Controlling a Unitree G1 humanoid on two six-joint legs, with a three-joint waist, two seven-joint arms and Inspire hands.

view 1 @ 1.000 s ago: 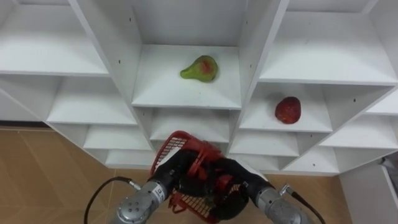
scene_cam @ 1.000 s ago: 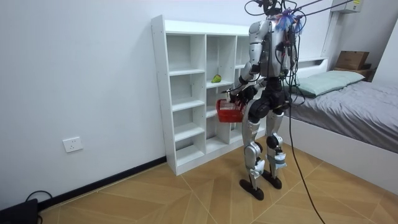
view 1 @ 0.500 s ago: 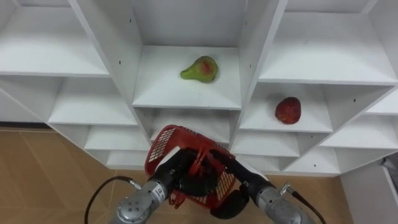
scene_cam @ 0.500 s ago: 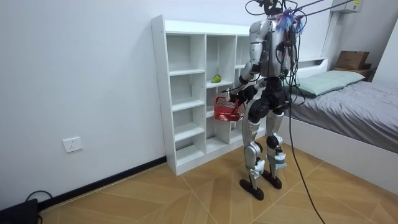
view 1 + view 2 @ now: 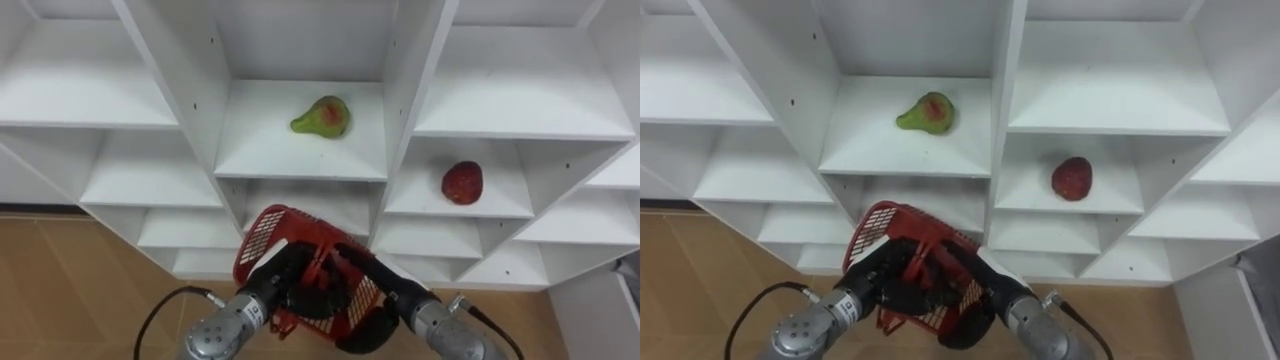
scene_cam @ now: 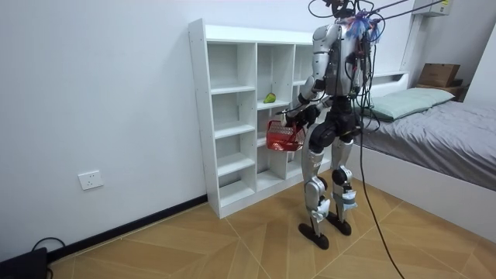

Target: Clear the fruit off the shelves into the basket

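Note:
A green pear [image 5: 322, 115] with a red blush lies on the middle shelf of the white closet [image 5: 300, 160]. A red apple [image 5: 461, 183] sits one compartment lower, to the right. Below them I hold a red mesh basket [image 5: 262, 232], tilted, in front of the lower shelves. My left hand [image 5: 287, 283] grips its near left side, fingers curled round the rim and handle. My right hand [image 5: 368, 305] is open at the right side. In the room view I stand facing the closet with the basket [image 6: 282, 137] at waist height.
The closet [image 6: 232, 108] has several open compartments divided by upright panels [image 5: 405, 90]. Wooden floor [image 5: 70, 270] lies below. A bed [image 6: 434, 147] stands at the room view's right, behind me.
The basket has been lifted a little and tipped, so its mesh wall now faces up to the left. My left hand stays on it; my right hand has opened. The fruits have not moved.

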